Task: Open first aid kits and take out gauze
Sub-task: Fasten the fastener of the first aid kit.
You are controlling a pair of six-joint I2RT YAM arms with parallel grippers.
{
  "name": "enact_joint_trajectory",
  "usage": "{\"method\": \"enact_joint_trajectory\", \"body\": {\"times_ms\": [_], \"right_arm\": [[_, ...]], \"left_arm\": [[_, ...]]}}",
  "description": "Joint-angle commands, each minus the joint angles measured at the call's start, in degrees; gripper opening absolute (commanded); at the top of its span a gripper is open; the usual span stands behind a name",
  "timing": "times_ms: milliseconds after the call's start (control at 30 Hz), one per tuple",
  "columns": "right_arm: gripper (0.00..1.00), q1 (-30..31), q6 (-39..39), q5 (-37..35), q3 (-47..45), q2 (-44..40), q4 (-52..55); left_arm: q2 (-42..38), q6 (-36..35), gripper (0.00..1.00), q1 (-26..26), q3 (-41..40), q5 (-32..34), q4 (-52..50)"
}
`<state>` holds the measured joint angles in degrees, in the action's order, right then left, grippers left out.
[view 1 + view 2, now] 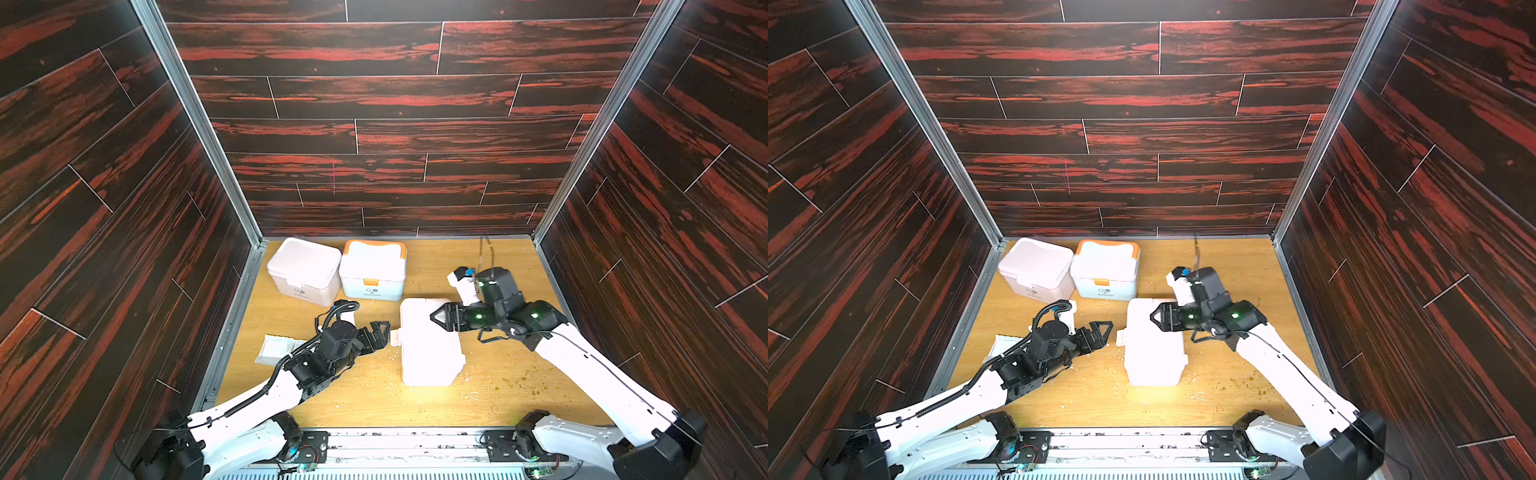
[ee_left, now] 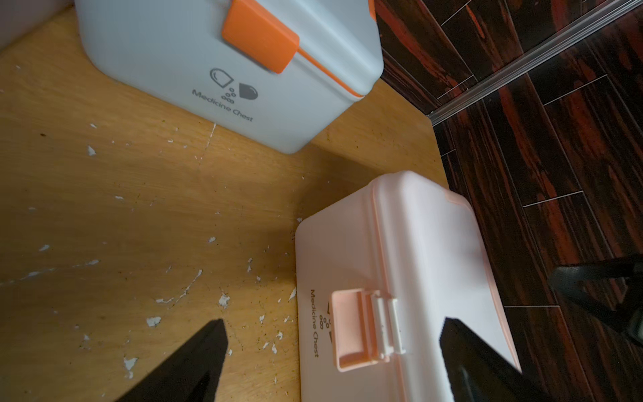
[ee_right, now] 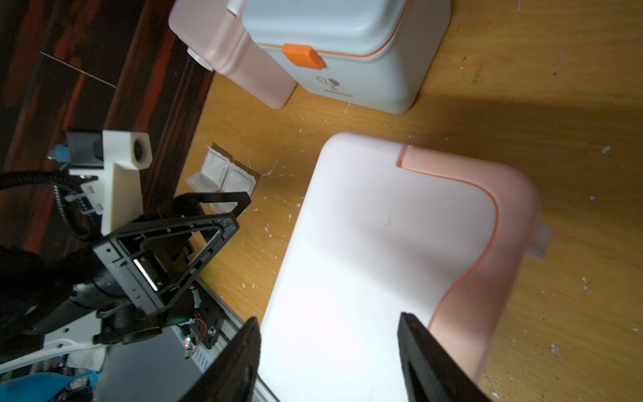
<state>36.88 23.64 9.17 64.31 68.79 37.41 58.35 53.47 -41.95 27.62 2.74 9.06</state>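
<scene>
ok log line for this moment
near pink kit: lid down; left gripper: open at latch; right gripper: fingers apart over lid; gauze packets: on table

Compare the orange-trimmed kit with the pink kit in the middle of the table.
The orange-trimmed kit is pale blue-white with an orange latch; the pink kit is pink and white. The orange-trimmed kit stands at the back, logo toward the robot; the pink kit stands mid-table, its latch turned toward the left gripper. Both look shut and carry the same logo.
</scene>
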Motion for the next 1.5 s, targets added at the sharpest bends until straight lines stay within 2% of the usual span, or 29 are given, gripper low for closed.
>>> {"method": "enact_joint_trajectory", "body": {"times_ms": [0,200,367,633,733,867,1033,1467], "right_arm": [[0.63,4.8,-2.4,-9.7,2.7,3.8,4.2],[0.52,10.7,-2.7,-19.1,6.5,9.3,7.4],[0.51,13.3,-2.8,-22.8,7.5,12.8,9.2],[0.43,13.4,-1.5,-23.7,4.4,14.6,10.3],[0.43,13.4,-1.3,-23.1,4.4,14.0,10.0],[0.43,13.4,-1.2,-22.8,4.1,13.6,9.8],[0.43,13.5,-1.1,-22.3,3.6,12.9,9.5],[0.42,13.4,-1.2,-20.7,2.7,11.8,8.5]], "left_arm": [[1.6,5.0,1.00,2.7,-2.7,-8.9,11.6],[8.0,10.2,1.00,6.1,-7.7,-16.2,27.6],[13.8,12.4,1.00,6.4,-8.6,-19.8,36.6],[25.0,18.1,1.00,6.2,-9.3,-26.5,54.9],[30.2,21.4,1.00,6.0,-9.6,-28.2,64.2],[36.3,24.2,1.00,4.3,-8.2,-29.2,71.5],[36.8,23.8,0.99,1.5,-7.5,-27.6,71.7],[28.2,24.6,1.00,1.2,-10.7,-25.1,71.0]]}}
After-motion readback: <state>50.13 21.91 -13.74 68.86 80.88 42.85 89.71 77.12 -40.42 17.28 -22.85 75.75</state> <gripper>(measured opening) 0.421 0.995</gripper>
